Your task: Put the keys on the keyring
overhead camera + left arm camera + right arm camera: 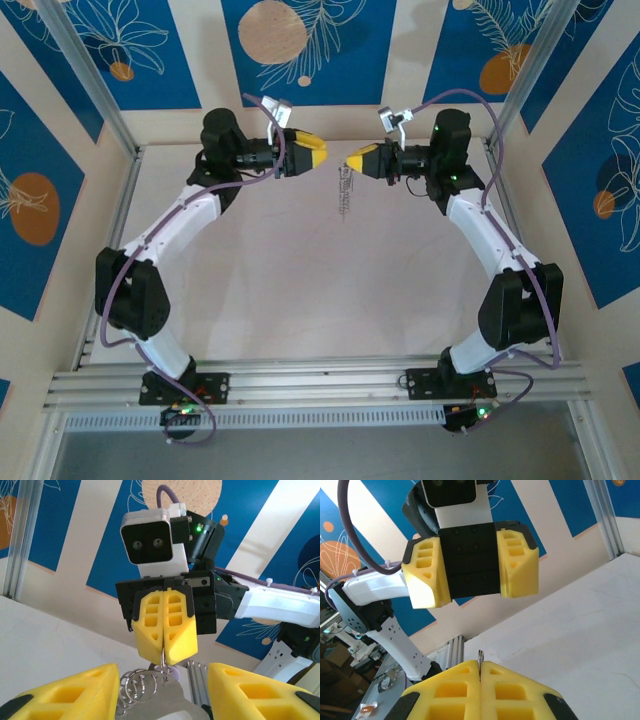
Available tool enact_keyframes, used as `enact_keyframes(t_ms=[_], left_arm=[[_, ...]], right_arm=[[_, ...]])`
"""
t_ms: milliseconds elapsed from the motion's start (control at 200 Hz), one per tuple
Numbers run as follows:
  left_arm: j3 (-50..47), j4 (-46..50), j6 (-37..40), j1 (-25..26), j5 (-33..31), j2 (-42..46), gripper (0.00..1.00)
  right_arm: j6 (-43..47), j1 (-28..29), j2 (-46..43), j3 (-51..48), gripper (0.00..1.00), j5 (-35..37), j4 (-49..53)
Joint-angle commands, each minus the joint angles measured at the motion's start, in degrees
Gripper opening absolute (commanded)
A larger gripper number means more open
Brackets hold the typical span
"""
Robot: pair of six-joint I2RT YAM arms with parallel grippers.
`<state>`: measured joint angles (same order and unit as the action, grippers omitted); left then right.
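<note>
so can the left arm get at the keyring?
Probably yes: right gripper, shut on the keyring, sits close by the left gripper's empty fingers; nothing in between.

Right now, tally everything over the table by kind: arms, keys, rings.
White-and-black robot arms: 2 (left arm, right arm)
Lilac-headed silvery key: 1
Silvery coiled-wire keyring: 1
Total: 4

The fingers [167, 630] are yellow, on black mounts [205, 611]. The key [172, 672] has a pale lilac head; the keyring [137, 685] is silvery. Arm links [180, 215] are white, cables [162, 492] purple. Wall panels [350, 60] are blue with white leaf outlines and orange discs. The surface [300, 280] is off-white.
</note>
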<state>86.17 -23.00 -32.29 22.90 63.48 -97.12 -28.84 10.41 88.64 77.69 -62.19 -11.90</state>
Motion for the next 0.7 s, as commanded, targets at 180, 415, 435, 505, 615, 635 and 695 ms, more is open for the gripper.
enact_keyframes(t_ms=[180,415,435,505,615,635,695], left_arm=[[3.38,6.2,4.19,0.3,3.88,-2.25,0.46],[3.56,6.83,4.7,1.48,4.54,-3.01,0.45],[3.57,6.85,4.76,1.53,4.6,-3.13,0.45],[3.43,6.92,4.86,1.78,4.63,-3.21,0.45],[3.39,6.92,4.87,2.15,4.81,-3.5,0.44],[3.38,6.92,4.9,2.24,4.81,-3.52,0.43],[3.39,6.92,5.03,2.48,4.9,-3.6,0.43]], right_arm=[[1.68,0.73,1.25,2.64,0.0,-3.99,2.5],[1.85,1.66,1.8,3.02,0.0,-3.84,2.6],[1.86,1.8,1.88,2.93,0.0,-3.82,2.65],[1.87,1.96,2.04,3.07,0.0,-3.68,2.66],[1.95,2.29,2.24,3.22,0.0,-3.61,2.61],[1.99,2.3,2.23,3.17,0.0,-3.55,2.64],[2.05,2.42,2.34,3.21,0.0,-3.51,2.63]])
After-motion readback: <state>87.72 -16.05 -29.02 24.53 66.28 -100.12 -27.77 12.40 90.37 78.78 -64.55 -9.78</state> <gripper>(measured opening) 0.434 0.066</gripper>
